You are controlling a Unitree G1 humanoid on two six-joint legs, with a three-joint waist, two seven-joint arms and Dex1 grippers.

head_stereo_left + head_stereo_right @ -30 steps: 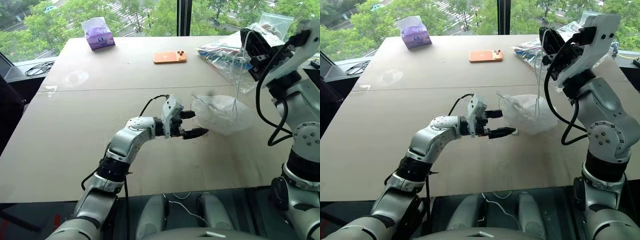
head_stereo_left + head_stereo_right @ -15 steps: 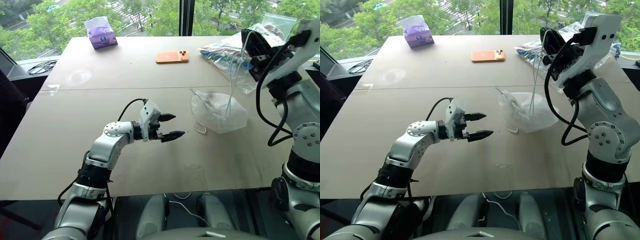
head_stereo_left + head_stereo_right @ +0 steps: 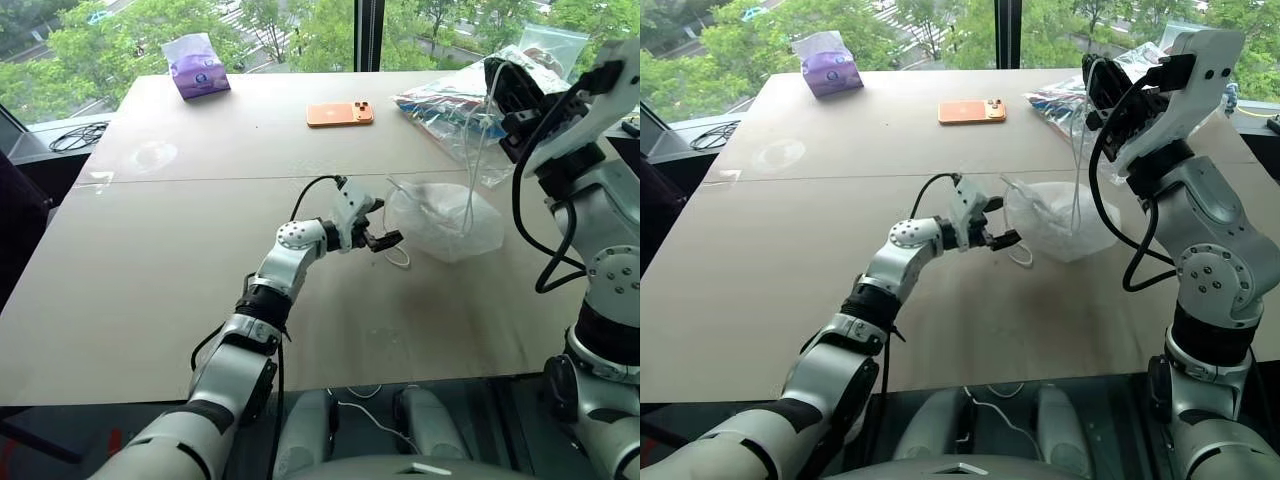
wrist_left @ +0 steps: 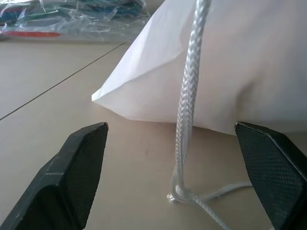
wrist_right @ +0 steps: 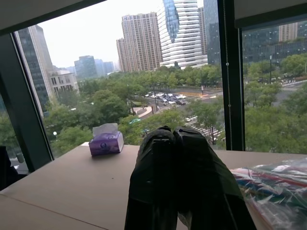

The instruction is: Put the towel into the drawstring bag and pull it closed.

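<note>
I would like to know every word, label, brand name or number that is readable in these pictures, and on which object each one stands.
No text can be read in any picture.
Purple tissue pack: it has a printed label, but too small and blurred to read.
Orange phone: no readable marking.
Clear plastic bag of colourful items: the prints inside are too blurred to read.
White drawstring bag: plain, no print.

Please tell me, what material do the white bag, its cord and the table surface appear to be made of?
The drawstring bag looks like thin matte white fabric, perhaps nonwoven: it folds in soft creases and seems slightly sheer. Its cord appears to be braided white string, with a visible herringbone weave. The table seems to be smooth beige laminate or coated board, with a faint sheen.
</note>
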